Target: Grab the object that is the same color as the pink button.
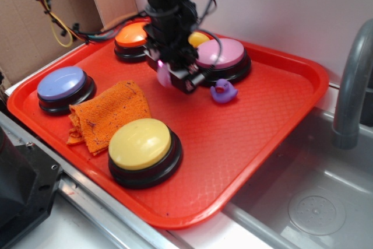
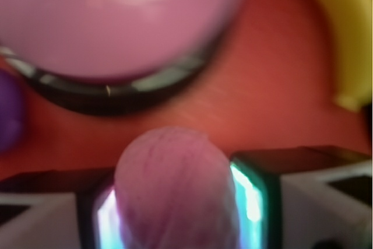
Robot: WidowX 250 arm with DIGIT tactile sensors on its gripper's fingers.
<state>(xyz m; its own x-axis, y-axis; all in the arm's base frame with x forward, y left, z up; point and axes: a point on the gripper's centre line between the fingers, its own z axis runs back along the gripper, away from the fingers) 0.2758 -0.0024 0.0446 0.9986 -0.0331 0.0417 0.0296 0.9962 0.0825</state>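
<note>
In your wrist view the pink ball (image 2: 175,193) is sitting right up against the camera, squeezed between the two lit pads (image 2: 250,193) of the gripper (image 2: 178,202), so the jaws are clamped on it from both sides. Just past it the red tray (image 2: 233,109) is showing bare, which suggests the ball is already riding slightly clear of the surface, though the blur is making that hard to confirm. Beyond that bare strip the pink button (image 2: 111,21) is filling the top of the view, with a yellow banana-like shape (image 2: 344,33) curving off to the right and a sliver of the purple duck (image 2: 9,109) at the left edge.

From the exterior view you are seeing the gripper (image 1: 175,77) hanging low over the tray (image 1: 245,138) beside the pink button (image 1: 221,53), the ball (image 1: 164,76) peeking out pink at its side and the duck (image 1: 222,91) standing near.

So the matching and the grasp are looking done; what is remaining for you is lifting the ball clearly off the tray without it slipping
</note>
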